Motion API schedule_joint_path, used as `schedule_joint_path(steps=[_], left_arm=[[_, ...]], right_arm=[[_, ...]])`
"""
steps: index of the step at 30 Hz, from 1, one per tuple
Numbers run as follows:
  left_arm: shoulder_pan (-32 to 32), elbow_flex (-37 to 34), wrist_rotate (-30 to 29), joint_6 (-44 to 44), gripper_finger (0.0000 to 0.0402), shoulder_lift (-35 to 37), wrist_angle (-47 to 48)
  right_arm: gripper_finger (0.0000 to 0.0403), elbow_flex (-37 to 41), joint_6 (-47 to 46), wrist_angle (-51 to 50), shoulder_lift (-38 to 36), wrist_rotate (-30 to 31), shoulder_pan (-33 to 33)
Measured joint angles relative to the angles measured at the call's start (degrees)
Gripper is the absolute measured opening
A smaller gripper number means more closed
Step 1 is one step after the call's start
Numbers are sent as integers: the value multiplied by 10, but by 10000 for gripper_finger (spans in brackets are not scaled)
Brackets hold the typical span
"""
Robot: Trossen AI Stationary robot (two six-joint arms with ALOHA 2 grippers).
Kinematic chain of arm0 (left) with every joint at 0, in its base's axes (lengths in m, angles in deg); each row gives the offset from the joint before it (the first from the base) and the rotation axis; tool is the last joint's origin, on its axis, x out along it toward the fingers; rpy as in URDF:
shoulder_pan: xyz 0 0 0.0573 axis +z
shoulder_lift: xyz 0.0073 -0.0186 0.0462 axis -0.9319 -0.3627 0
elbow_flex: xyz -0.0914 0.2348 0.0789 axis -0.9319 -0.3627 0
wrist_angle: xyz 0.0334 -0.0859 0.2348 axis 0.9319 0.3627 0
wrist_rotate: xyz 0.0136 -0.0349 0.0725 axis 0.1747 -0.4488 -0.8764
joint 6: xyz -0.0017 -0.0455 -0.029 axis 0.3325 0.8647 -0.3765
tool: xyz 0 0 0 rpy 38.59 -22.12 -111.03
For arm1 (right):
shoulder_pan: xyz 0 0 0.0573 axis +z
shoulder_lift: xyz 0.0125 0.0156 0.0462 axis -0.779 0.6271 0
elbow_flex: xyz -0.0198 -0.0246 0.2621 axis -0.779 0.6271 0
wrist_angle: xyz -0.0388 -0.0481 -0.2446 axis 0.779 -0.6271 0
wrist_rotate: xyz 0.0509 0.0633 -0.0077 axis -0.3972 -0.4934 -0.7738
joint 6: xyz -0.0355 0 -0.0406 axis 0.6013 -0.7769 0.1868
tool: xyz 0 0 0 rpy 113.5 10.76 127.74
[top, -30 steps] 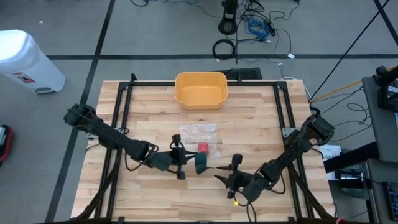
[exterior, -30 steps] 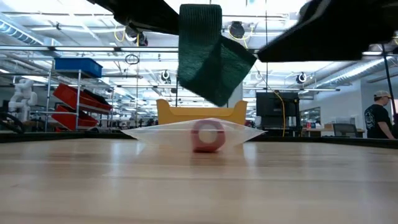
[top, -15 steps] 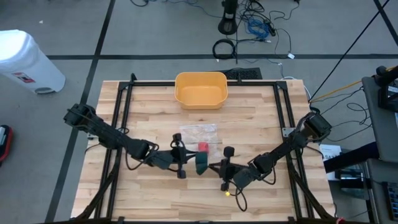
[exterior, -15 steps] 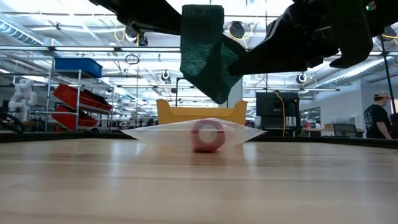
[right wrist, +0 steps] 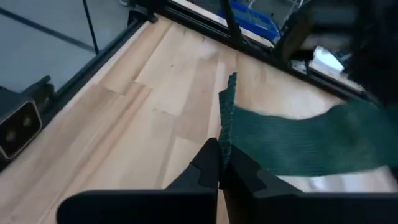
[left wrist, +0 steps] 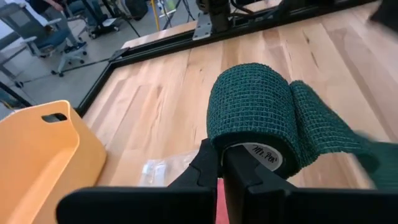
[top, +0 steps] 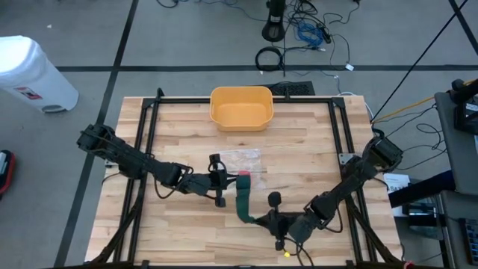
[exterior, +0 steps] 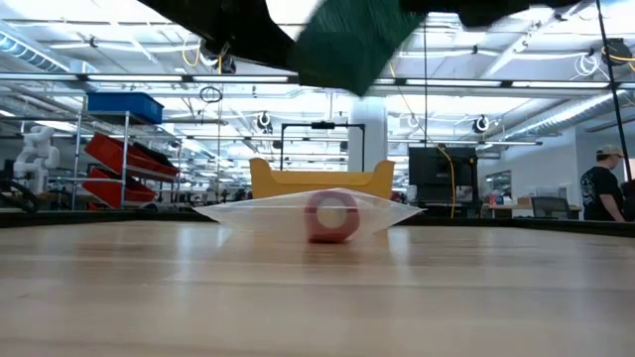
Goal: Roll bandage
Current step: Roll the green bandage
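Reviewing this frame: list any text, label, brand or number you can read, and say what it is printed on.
"Mr. Pen": on the white inner core of the green bandage roll held in the left gripper.
Red-marked label on the white bin beside the table: too small to read.
Nothing else legible.

- the white core of the green bandage roll [left wrist: 249,115] bears small dark print, seemingly "Mr. Pen", though it is partly hidden by the jaws;
- the white bin [top: 30,73] carries a label too small to read
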Motion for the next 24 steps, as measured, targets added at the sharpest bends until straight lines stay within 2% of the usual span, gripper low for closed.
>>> schedule_joint_path(steps=[11,17,24], left_arm=[[2,0,24,-31,2,0,5],[-5,0,33,-30,2,0,13],[-16,0,33,-27,2,-1,13]], right_arm=[[0,-248,-6,-445,-50,38,-34],[0,-323,0,-541,-76,39,-80],[0,-336,-30,-590,-93,-8,-144]])
